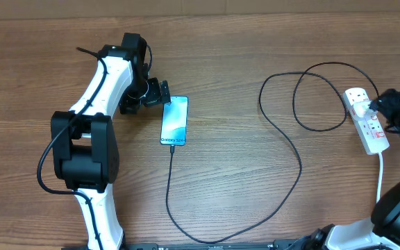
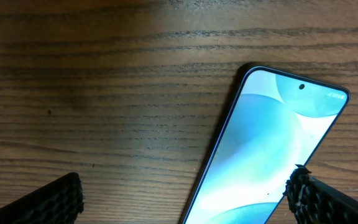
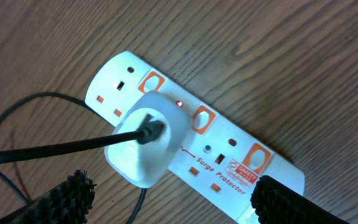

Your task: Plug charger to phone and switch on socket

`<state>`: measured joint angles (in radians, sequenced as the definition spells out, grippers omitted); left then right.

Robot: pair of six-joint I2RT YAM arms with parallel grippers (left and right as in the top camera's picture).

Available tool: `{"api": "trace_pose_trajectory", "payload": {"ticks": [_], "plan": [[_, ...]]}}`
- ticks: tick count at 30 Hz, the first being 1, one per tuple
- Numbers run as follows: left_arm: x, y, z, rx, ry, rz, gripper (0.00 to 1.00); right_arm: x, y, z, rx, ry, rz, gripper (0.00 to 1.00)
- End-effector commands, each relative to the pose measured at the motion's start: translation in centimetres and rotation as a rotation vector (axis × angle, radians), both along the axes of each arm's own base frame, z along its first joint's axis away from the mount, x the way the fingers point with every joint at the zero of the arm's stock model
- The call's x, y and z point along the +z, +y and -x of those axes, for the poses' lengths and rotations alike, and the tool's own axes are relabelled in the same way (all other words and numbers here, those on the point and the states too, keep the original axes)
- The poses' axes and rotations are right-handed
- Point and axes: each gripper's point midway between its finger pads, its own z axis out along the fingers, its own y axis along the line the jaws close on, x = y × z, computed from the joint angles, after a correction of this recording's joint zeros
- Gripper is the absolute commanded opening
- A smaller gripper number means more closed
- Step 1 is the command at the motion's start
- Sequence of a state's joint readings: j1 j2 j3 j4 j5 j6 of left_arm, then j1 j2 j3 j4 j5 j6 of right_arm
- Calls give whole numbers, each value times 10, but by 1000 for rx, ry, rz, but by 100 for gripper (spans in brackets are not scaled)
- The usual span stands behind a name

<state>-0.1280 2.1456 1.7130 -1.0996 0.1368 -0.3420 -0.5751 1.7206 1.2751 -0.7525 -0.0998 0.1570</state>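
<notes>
The phone (image 1: 175, 121) lies flat on the wooden table with its light-blue screen lit. The charger (image 1: 294, 156), a thin black cable, runs from the phone's near end in a wide loop to a white plug (image 3: 145, 140) seated in the socket (image 3: 229, 149), a white power strip with orange-red switches. A small red light (image 3: 179, 103) glows on the strip. My left gripper (image 1: 162, 94) is open just off the phone's far left corner, and the phone's top (image 2: 272, 149) lies beside its right finger. My right gripper (image 3: 179, 202) is open, low over the socket's end.
The socket's white cord (image 1: 381, 177) runs toward the table's near right edge. The charger's loops (image 1: 318, 97) lie left of the socket. My left arm (image 1: 89, 139) stretches along the table's left side.
</notes>
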Motion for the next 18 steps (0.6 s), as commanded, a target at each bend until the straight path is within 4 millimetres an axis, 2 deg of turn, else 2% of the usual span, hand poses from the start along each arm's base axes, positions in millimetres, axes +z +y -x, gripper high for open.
{"api": "trace_pose_trajectory", "payload": {"ticks": [1,9,18], "plan": [[12,6,-8,24,-38,-9,100,-11,5,-1,23,82,91,86],[12,6,-8,24,-38,-9,100,-31,9,-12,45,118,123,88],[12,6,-8,24,-38,-9,100,-29,8,-15,36,106,126,88]]}}
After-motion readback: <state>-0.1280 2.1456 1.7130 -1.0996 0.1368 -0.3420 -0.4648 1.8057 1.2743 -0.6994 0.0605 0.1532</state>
